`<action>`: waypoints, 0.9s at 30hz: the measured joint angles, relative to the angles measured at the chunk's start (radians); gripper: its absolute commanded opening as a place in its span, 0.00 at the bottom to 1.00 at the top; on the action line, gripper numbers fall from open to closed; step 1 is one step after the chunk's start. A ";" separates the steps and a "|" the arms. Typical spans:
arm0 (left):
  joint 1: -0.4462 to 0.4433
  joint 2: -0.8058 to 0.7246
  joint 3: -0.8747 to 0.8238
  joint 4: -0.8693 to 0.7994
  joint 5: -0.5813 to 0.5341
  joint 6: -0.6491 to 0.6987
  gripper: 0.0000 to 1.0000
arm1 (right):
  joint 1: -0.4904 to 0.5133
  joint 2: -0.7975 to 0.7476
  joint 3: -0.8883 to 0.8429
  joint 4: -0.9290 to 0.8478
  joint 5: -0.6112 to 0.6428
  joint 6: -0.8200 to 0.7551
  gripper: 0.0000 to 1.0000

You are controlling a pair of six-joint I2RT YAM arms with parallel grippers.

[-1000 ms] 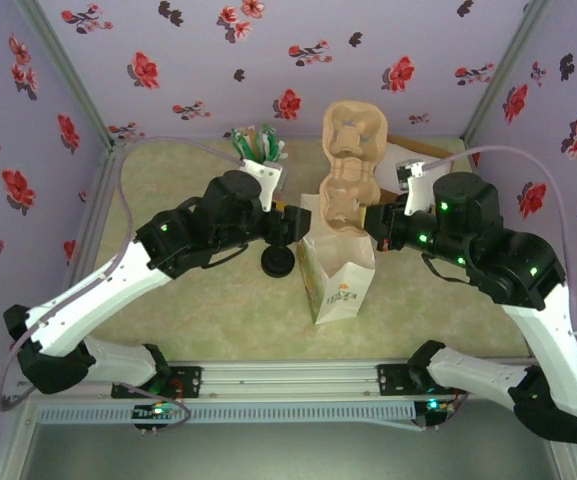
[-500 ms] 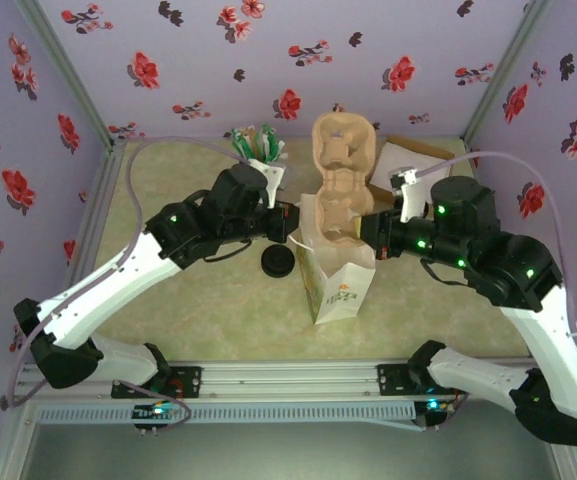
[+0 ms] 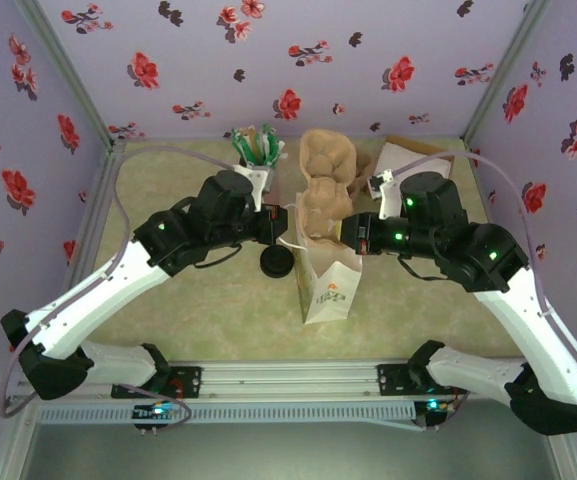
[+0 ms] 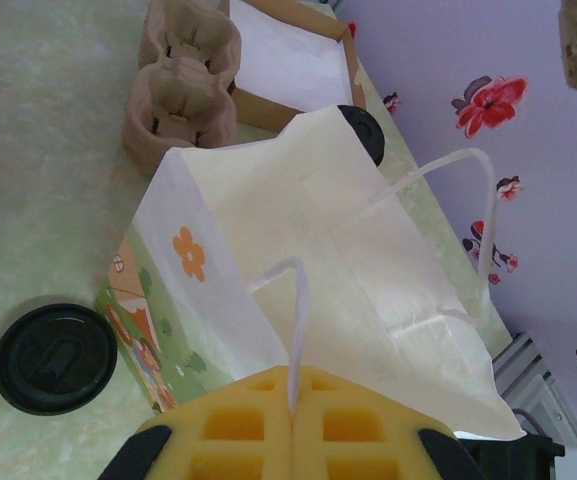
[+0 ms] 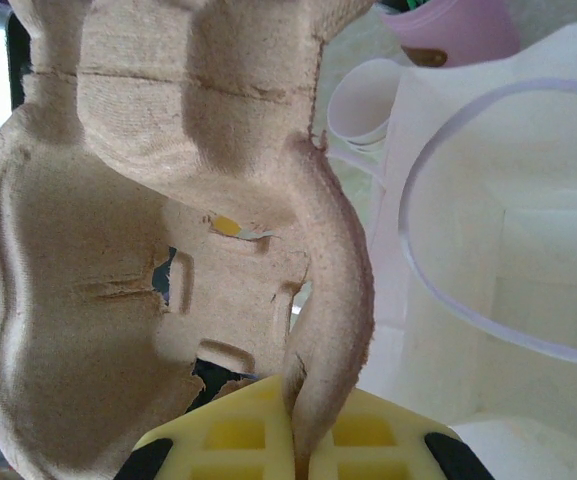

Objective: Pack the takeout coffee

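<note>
A white paper bag with a printed side stands at mid-table, its mouth open. My left gripper is shut on the bag's thin white handle, at the bag's left rim. My right gripper is shut on the edge of the brown pulp carrier. It holds the carrier tilted over the bag's mouth. A second carrier shows beyond the bag from the left. The takeout coffee is hidden.
A black lid lies on the table left of the bag. A pink cup of green sachets stands at the back. An open cardboard box sits at the back right. Floral walls close in the table.
The left gripper has shut on the bag's handle. The right arm has carried the carrier left and lower, over the bag's mouth. The bag has shifted slightly left.
</note>
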State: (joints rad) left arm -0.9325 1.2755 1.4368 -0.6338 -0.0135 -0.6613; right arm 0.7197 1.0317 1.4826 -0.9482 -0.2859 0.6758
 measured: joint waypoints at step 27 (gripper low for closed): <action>0.024 -0.013 -0.007 0.035 0.010 -0.042 0.00 | 0.048 0.037 0.090 -0.134 -0.024 -0.037 0.00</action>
State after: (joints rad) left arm -0.9089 1.2621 1.4300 -0.5983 -0.0032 -0.7029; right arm 0.7673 1.0691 1.5730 -1.0817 -0.3099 0.6384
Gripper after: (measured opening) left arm 0.040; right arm 0.066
